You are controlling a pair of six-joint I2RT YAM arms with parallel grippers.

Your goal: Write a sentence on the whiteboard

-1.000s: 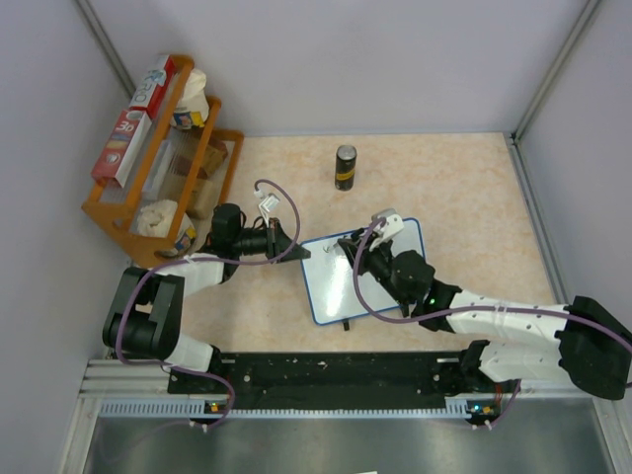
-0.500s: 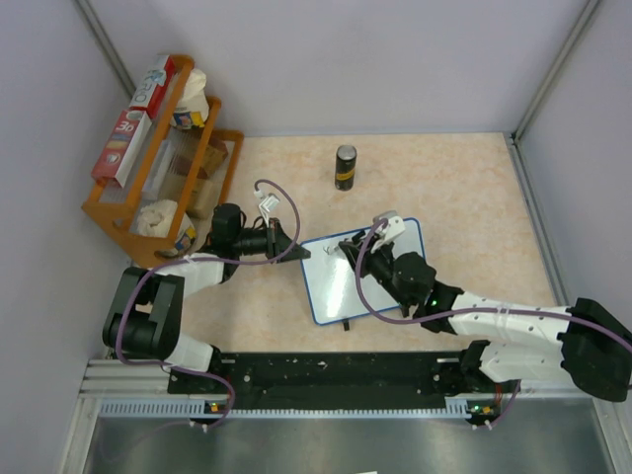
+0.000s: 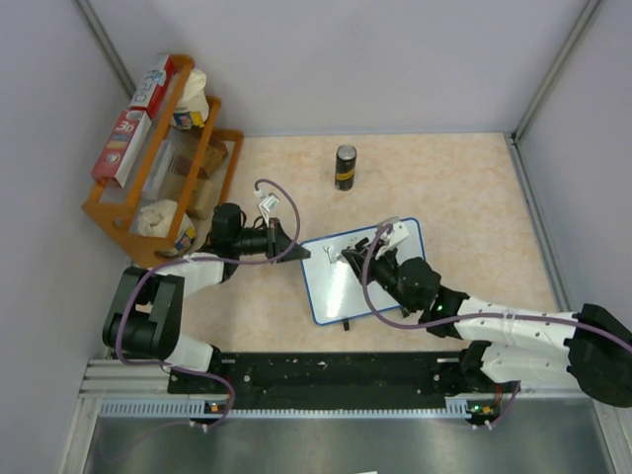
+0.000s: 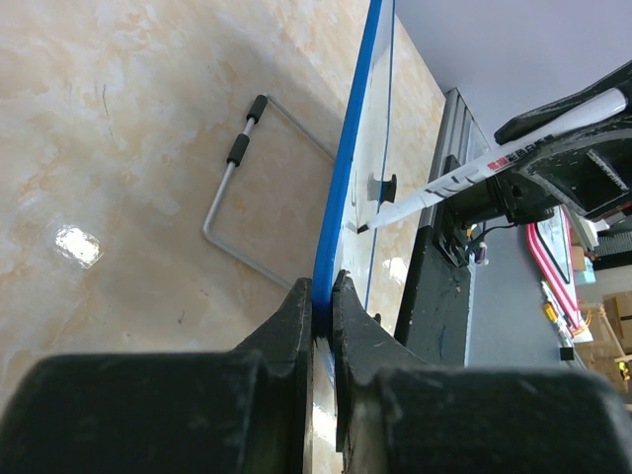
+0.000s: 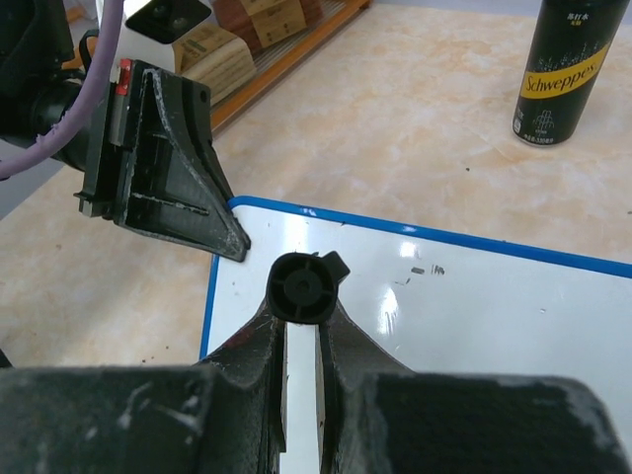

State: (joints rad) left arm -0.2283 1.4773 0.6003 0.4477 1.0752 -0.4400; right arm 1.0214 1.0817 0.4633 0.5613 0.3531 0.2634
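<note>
The whiteboard (image 3: 348, 286), white with a thin blue rim, stands tilted on the table in front of both arms. My left gripper (image 3: 297, 253) is shut on its left rim; the left wrist view shows the blue edge (image 4: 346, 168) pinched between the jaws of the left gripper (image 4: 323, 296). My right gripper (image 3: 352, 259) is shut on a white marker (image 4: 494, 163), whose black end cap (image 5: 301, 286) faces the right wrist camera. The marker tip is at the board's surface near the upper left. Of the sentence, only a few small dark marks (image 5: 425, 269) show.
A black Schweppes can (image 3: 345, 166) stands beyond the board. A wooden rack (image 3: 163, 158) with boxes and packets stands at the left wall. The board's wire stand (image 4: 232, 188) props it up from behind. Grey walls enclose the table.
My right gripper has moved slightly toward the near side with the marker. The left gripper and the board have stayed in place.
</note>
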